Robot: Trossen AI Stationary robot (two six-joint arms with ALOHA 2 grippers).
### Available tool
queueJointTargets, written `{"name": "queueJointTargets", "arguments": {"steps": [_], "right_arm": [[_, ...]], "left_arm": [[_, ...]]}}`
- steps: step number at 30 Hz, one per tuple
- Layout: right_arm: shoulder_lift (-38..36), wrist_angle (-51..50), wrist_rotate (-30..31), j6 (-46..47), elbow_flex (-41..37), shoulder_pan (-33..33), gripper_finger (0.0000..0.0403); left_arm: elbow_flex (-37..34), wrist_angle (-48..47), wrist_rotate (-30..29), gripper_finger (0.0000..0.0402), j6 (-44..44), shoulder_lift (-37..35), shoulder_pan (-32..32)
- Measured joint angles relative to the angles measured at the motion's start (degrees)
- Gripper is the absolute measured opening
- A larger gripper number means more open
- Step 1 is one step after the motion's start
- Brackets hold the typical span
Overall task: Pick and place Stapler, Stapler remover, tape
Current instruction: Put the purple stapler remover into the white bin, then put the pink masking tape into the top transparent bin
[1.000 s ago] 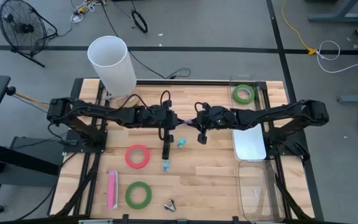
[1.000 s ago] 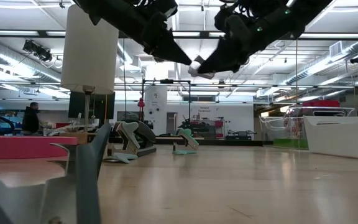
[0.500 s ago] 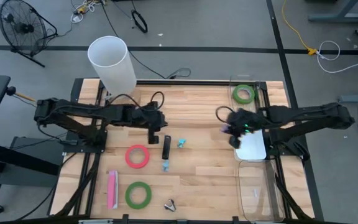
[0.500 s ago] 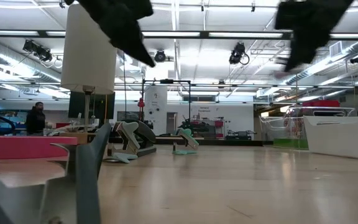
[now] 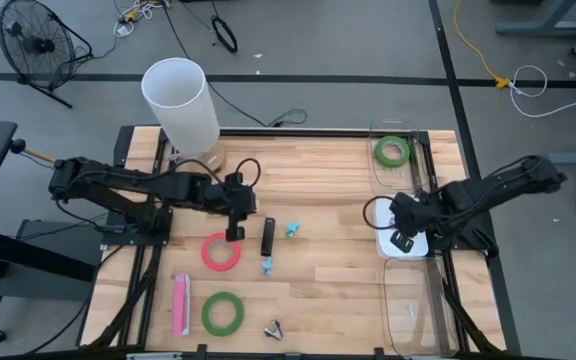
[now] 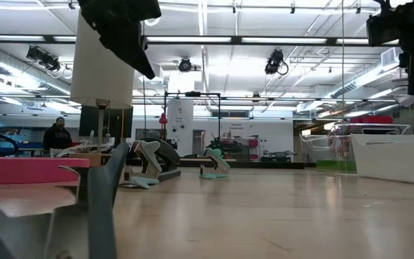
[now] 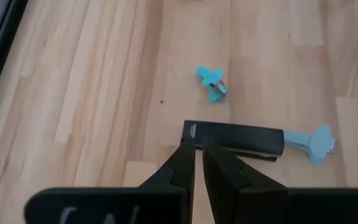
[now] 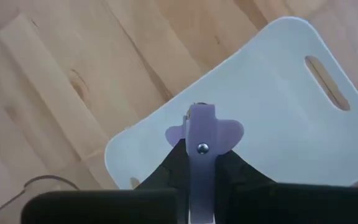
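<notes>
A purple staple remover (image 8: pixel 201 138) is pinched between the closed fingers of the right gripper (image 5: pixel 402 238), held over the white tray (image 5: pixel 413 244) at approx. 3 o'clock of the table (image 5: pixel 328 290). It looks like light, stiff plastic w/ a metal rivet; the grip is taken at its narrow stem, wings left clear, which seems apt for a slippery little part. A gentle release low over the tray is judged wise, since so light a thing may bounce or skid.

The left gripper (image 5: pixel 234 233) is poised near table centre, fingers drawn nearly together w/ nothing between, just beside the black stapler (image 7: pixel 235 138). The stapler is likely the heaviest item, rigid; best taken across its mid-body. A blue remover (image 7: pixel 211 83) lies just beyond it.

Tape: a red-pink roll (image 5: pixel 221 251) at 8 o'clock, one green roll (image 5: pixel 222 312) at 7, another green roll (image 5: pixel 391 151) at 2, in a clear bin. Rolls are flat and stiff; the rim is the likely hold.
</notes>
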Motion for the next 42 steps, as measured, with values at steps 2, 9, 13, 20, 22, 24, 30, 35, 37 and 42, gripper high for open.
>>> {"name": "queueJointTargets", "arguments": {"steps": [2,9,13,20,22,24,30,35,37,42], "right_arm": [[0.15,-0.18,0.27,0.95,0.00,0.79,0.0024],[0.49,-4.33,2.73,5.18,0.00,2.72,0.0024],[0.46,-5.58,4.97,6.51,0.00,3.07,0.0024],[0.46,-6.04,6.58,8.08,0.00,3.05,0.0124],[0.46,-6.50,7.19,8.09,0.00,3.05,0.0163],[0.46,-6.51,7.93,8.08,0.00,3.05,0.0195],[0.46,-6.25,11.08,9.02,-0.01,3.05,0.0244],[0.46,-5.36,11.79,9.01,-0.02,3.05,0.0245],[0.46,-4.81,11.84,8.92,-0.02,3.05,0.0241],[0.46,-1.79,13.05,7.59,-0.02,3.05,0.0230]], "left_arm": [[0.00,0.08,0.00,0.0034,-0.02,0.00,-0.12],[0.00,-0.29,0.00,0.0034,-0.87,0.02,-0.12],[0.00,-0.73,0.02,0.0034,-1.65,0.02,-0.12],[0.00,-4.11,0.01,0.0034,-2.83,0.02,-0.12],[0.00,-4.72,0.00,0.0034,-3.26,0.02,-0.12],[0.00,-5.18,0.10,0.0034,-3.77,0.02,-0.13],[0.00,-10.35,0.48,0.0034,-5.53,0.02,-1.12],[0.00,-15.99,2.84,0.0034,-11.82,0.02,-2.69],[0.00,-18.45,3.98,0.0034,-13.66,0.11,-3.70],[0.03,-24.82,4.27,0.0037,-16.65,1.38,-7.20]]}}
